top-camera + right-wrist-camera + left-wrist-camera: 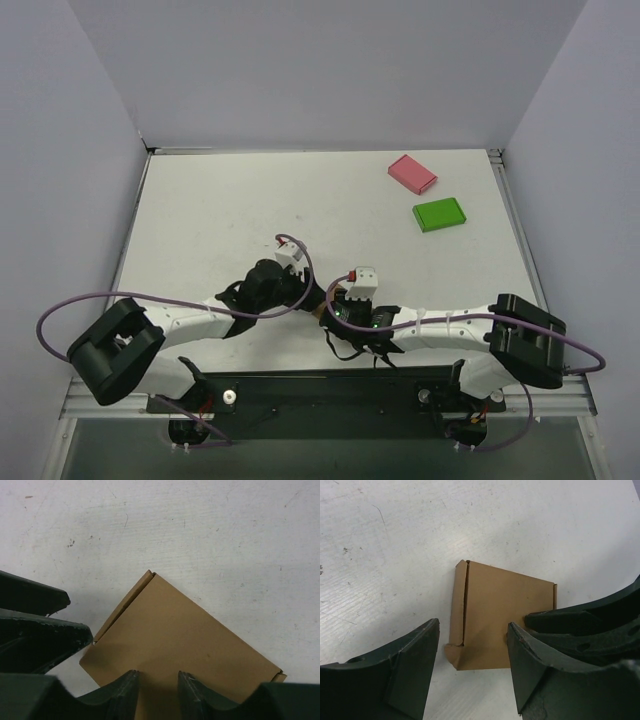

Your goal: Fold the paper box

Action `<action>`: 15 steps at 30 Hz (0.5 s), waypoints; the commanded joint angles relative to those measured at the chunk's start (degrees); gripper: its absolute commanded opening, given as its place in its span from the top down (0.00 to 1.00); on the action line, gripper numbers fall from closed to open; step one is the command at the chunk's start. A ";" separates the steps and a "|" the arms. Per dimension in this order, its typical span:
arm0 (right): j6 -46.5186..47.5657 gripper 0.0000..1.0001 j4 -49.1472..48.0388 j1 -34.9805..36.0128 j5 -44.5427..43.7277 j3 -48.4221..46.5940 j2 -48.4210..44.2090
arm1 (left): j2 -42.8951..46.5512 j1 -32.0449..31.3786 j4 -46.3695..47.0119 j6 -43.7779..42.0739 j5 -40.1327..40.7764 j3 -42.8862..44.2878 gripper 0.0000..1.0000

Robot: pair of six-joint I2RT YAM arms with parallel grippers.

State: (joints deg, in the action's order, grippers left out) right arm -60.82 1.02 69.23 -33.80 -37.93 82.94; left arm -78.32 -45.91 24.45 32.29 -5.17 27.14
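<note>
**A:** What's closest in?
**B:** The left end effector (474, 630). Its jaws are spread wide and hold nothing. The paper box (505, 610) lies flat on the surface (220, 210) just ahead of its fingertips, with its near edge reaching into the gap between them.
**A:** And the other one?
**B:** The right end effector (157, 675) is open too, though narrower. Its tips sit over the box's near edge, and brown card shows in the gap. I can't tell whether they press on it.
**A:** What state is the box in?
**B:** It's folded flat, with a narrow flap along the side away from the right end effector. One corner of that flap is crumpled.
**A:** Farther out?
**B:** Well beyond the right end effector there's a green flat box (439, 214). A pink flat box (412, 173) lies just past it, not touching it.
</note>
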 commanded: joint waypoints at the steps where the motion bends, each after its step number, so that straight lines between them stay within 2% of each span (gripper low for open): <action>1: 6.82 0.50 5.22 0.38 -0.83 0.14 -3.47 | 5.36 1.96 -4.21 -1.35 -0.28 3.26 0.32; 4: 14.21 0.29 4.96 1.43 0.65 -1.08 -7.43 | 8.61 5.30 -13.96 -1.62 -1.77 7.21 0.31; 6: 20.72 0.24 5.48 1.78 2.15 -1.97 -9.28 | 9.94 8.53 -21.87 -2.58 -4.30 9.59 0.30; 11: 32.32 0.22 5.40 2.48 6.91 -3.81 -8.50 | 12.32 16.01 -34.35 -6.96 -13.19 18.54 0.30; 15: 39.96 0.22 7.77 5.73 2.34 -6.71 -3.23 | 10.65 22.52 -39.03 -11.54 -19.08 23.83 0.29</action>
State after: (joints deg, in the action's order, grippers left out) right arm -32.42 5.15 72.27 -28.71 -40.91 75.31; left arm -67.44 -28.05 -5.28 26.57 -15.92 45.30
